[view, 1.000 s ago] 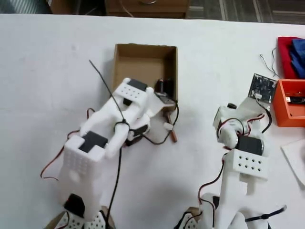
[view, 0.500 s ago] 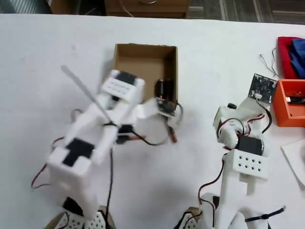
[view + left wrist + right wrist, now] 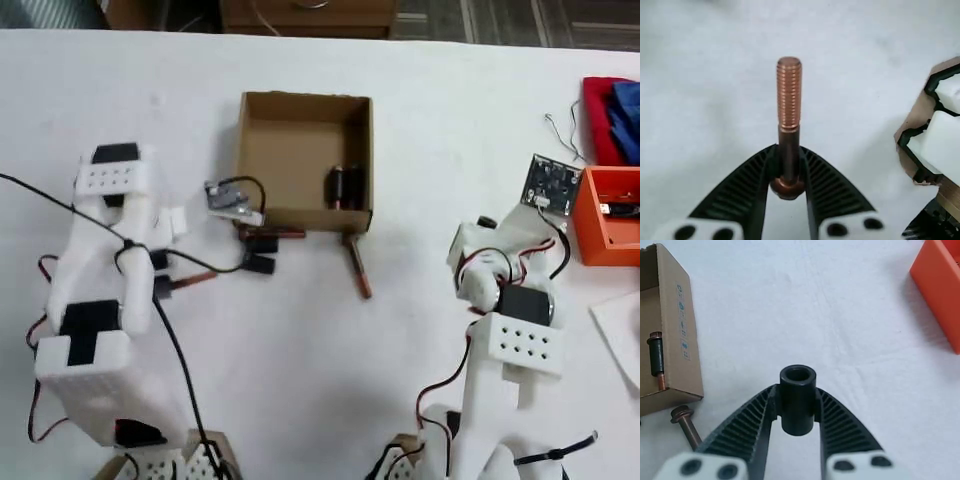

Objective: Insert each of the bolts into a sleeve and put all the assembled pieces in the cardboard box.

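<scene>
Change: left hand [image 3: 788, 150] swung left of box [image 3: 305, 97], clamped on bolt [image 3: 789, 95] | right hand [image 3: 797, 390] right of box, closed on sleeve [image 3: 798, 405] (two assemblies [image 3: 343, 186] boxed, a spare bolt [image 3: 358, 272] beside it) | next: mate them.

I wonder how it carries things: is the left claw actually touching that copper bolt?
Touching. In the left wrist view the left gripper clamps the copper bolt, a finger pressed against each side of its shank.
</scene>
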`<state>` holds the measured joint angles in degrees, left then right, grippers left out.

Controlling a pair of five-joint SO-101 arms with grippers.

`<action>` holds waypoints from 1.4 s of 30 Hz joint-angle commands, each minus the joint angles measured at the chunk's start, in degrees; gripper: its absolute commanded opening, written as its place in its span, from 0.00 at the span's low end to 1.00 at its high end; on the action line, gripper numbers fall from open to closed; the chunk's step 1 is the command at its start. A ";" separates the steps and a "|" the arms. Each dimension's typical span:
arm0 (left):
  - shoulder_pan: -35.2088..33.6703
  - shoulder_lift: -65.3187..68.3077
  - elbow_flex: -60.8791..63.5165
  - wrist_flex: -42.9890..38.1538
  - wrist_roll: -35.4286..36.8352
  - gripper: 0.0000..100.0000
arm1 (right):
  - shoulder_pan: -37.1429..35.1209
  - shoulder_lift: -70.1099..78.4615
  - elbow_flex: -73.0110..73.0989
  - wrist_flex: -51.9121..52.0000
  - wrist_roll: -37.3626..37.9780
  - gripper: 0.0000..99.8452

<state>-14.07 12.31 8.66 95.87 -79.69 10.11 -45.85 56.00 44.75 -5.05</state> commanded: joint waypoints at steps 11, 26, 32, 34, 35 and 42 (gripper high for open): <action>-0.44 -3.43 11.30 -22.07 -17.85 0.08 | 0.31 -2.15 -0.35 -0.92 -0.44 0.02; -0.44 -4.13 11.38 -20.75 -13.63 0.11 | 0.22 -2.15 -0.35 -0.92 -0.44 0.02; -1.23 -4.04 2.42 -20.31 -13.27 0.10 | 0.31 -2.15 -0.35 -0.84 -0.44 0.02; -1.14 -4.04 0.04 -20.31 -13.27 0.08 | 0.31 -2.15 -0.35 -0.84 -0.44 0.02; -1.14 -4.04 -0.84 -20.31 -13.27 0.07 | 0.48 -2.15 -0.35 -0.84 -0.44 0.02; 0.09 -5.63 -3.56 -14.42 -3.69 0.08 | 0.48 -2.24 -0.35 -0.84 -0.26 0.02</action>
<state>-14.59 11.16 8.57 78.46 -79.60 10.11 -45.93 56.00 44.75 -5.05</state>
